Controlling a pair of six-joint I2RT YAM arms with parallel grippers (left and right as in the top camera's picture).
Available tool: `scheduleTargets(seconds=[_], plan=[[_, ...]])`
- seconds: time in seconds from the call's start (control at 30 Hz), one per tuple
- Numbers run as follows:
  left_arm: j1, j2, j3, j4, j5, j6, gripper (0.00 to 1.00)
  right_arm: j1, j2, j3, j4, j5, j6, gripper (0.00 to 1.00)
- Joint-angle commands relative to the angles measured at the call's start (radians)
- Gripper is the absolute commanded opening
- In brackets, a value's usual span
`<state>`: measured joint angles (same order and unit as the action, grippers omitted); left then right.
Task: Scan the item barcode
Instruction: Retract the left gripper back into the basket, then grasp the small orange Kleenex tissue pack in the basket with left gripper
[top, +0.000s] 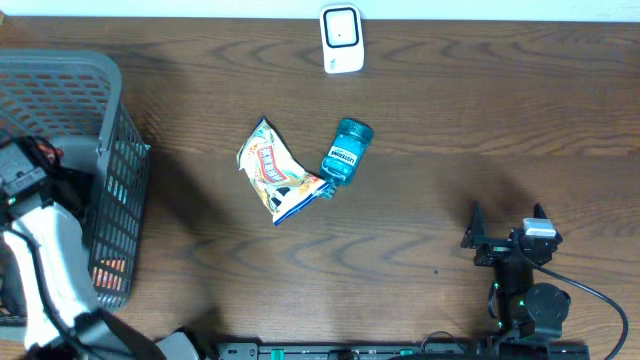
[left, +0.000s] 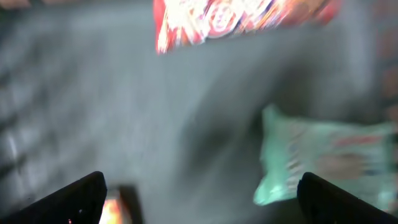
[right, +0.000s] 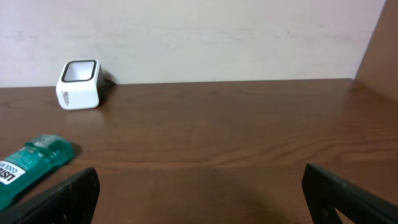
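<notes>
Both pincers are spread wide, pinching nothing. Our left pincer (left: 202, 190) hangs inside the grey basket (top: 60, 75) at the left of the overhead frame. It sits over a pale green pouch (left: 323, 155) at the lower right of its view, with a red packet (left: 242, 18) along the top — too blurry to spot a barcode. We reckon both are light, soft and crinkly, so pinch a sealed edge, gently. The right pincer (right: 199, 186) sits at lower right, well apart from the scanner (top: 341, 38) at top centre of the surface (top: 480, 120).
</notes>
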<state>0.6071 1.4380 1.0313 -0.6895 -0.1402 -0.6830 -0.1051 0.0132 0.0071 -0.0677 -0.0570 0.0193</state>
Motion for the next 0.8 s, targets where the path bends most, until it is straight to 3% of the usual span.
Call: scheduleTargets(seconds=[0.0,0.47,0.77], plan=[[0.005,0.077,0.009,-0.048,0.029,-0.080,0.98,0.008,0.000,-0.002,-0.003,-0.005,0.013,0.99],[0.005,0.299,0.007,-0.140,0.028,-0.150,0.98,0.008,0.000,-0.002,-0.003,-0.005,0.013,0.99],[0.005,0.314,0.009,-0.158,0.027,-0.150,0.98,0.008,0.000,-0.002,-0.003,-0.005,0.013,0.99]])
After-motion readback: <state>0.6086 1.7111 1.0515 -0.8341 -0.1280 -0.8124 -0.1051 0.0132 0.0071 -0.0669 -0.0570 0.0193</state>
